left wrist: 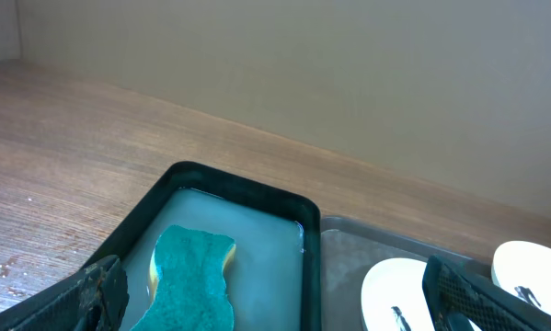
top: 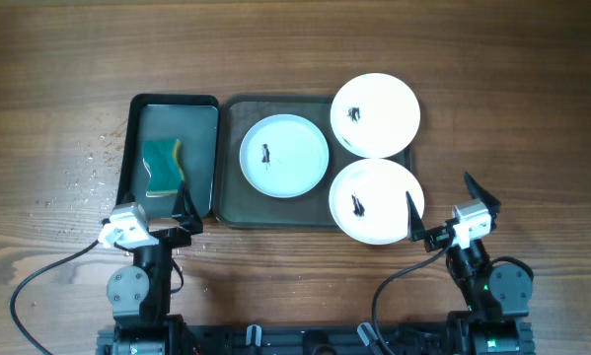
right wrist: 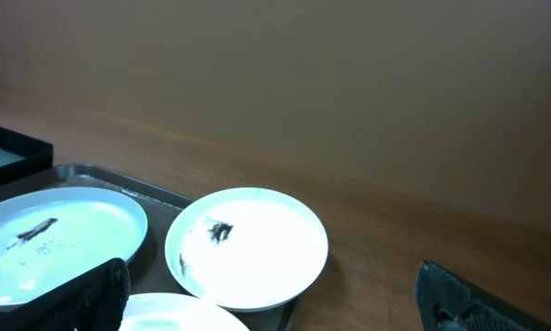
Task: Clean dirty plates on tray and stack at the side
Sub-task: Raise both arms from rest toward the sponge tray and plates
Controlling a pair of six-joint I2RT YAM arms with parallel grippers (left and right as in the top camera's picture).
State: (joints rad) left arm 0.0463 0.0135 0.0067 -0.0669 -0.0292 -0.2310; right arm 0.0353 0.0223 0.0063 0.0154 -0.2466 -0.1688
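Observation:
Three white plates sit on the dark grey tray, each with a dark smudge: one at centre left, one at the back right overhanging the rim, one at the front right. My left gripper is open and empty at the front edge of the black sponge tray. My right gripper is open and empty just right of the front right plate. The right wrist view shows the back right plate and the centre plate. The left wrist view shows the centre plate.
A narrower black tray left of the grey tray holds water and a green-yellow sponge, which also shows in the left wrist view. Water drops lie on the wooden table left of it. Bare wood lies right of the trays.

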